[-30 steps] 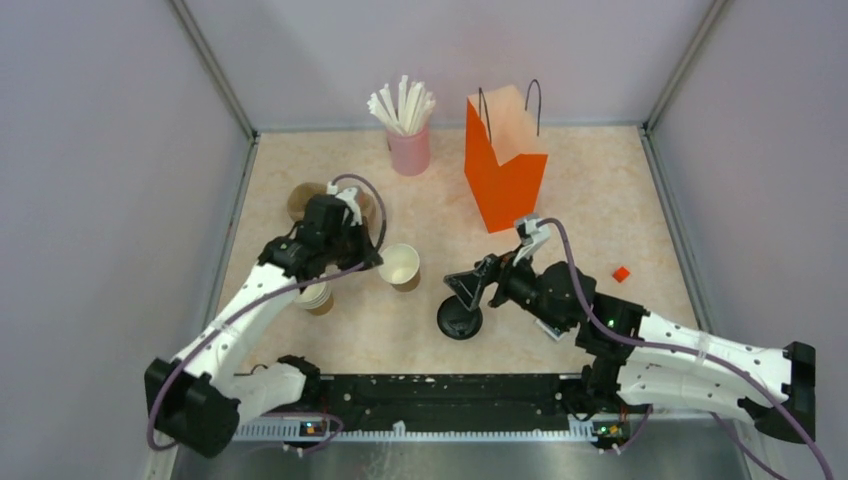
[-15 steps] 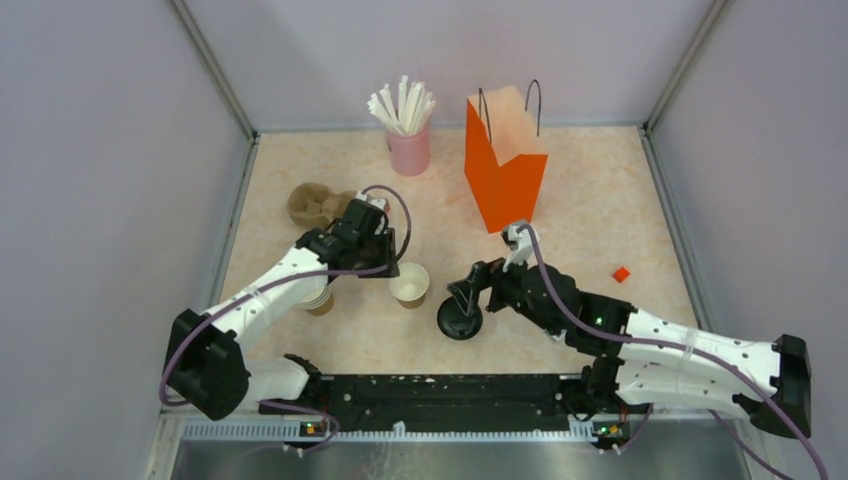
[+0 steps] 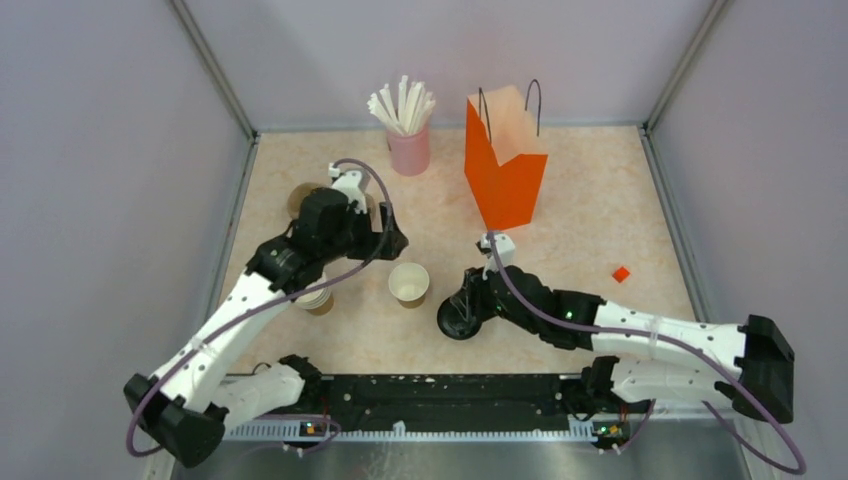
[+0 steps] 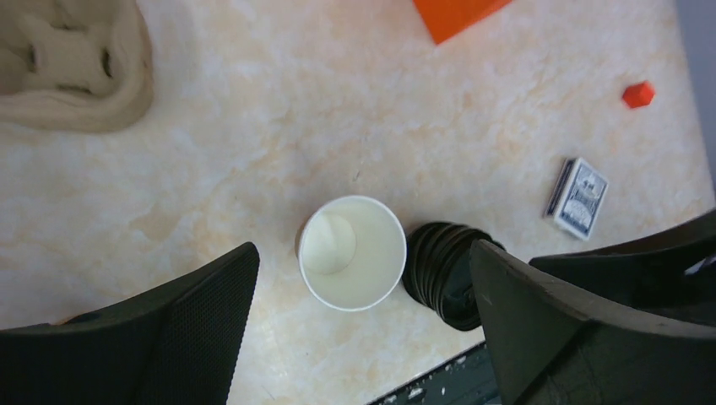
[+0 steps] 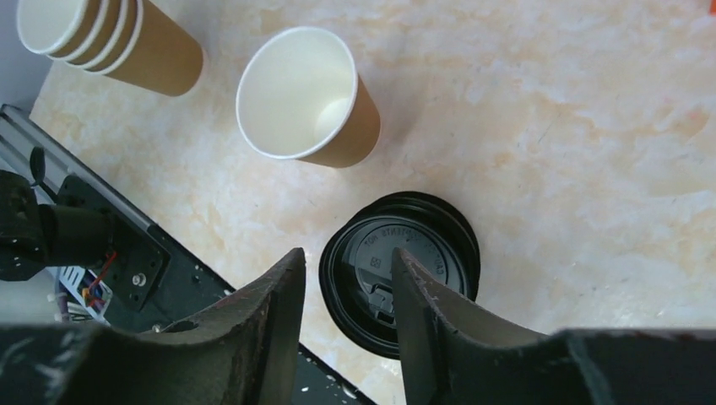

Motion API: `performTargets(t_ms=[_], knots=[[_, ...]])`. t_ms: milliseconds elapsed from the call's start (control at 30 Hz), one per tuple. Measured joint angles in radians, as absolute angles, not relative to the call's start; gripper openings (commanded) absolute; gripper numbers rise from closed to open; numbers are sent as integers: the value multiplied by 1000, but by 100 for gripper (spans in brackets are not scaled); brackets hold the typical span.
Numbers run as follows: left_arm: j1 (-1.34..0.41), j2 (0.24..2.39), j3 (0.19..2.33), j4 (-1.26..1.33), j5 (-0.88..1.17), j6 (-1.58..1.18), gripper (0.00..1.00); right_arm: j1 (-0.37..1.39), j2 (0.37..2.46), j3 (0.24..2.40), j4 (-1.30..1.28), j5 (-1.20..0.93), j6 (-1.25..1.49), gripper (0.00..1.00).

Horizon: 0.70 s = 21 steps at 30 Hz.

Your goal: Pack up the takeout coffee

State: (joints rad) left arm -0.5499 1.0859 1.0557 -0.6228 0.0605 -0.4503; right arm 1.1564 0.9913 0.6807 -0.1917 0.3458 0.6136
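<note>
Left gripper [image 4: 360, 251]: held wide open above the lidless paper cup [image 5: 295, 93].
Right gripper [image 5: 348, 263]: narrowly parted, positioned over the black lid stack [image 5: 418, 253] by the desk's near edge.

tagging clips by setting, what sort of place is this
Probably a robot test cell staged as a coffee takeout counter: plain grey walls box in a marble-look tabletop holding an open paper cup, black lids, a pink holder of straws and an orange bag.

arms [image 3: 235, 312]: white links | black joints | purple cables [image 3: 366, 172] | black jaws
</note>
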Motion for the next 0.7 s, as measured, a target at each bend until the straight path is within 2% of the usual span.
performTargets(t_ms=[133, 400, 700], knots=[[-551, 892, 996, -564, -10, -422, 99, 1156, 1072, 681, -194, 312, 662, 33], [-551, 539, 719, -472, -140, -351, 99, 1171, 1220, 717, -223, 289, 753, 33], [-551, 486, 690, -440, -153, -300, 99, 1222, 1304, 781, -249, 322, 840, 33]])
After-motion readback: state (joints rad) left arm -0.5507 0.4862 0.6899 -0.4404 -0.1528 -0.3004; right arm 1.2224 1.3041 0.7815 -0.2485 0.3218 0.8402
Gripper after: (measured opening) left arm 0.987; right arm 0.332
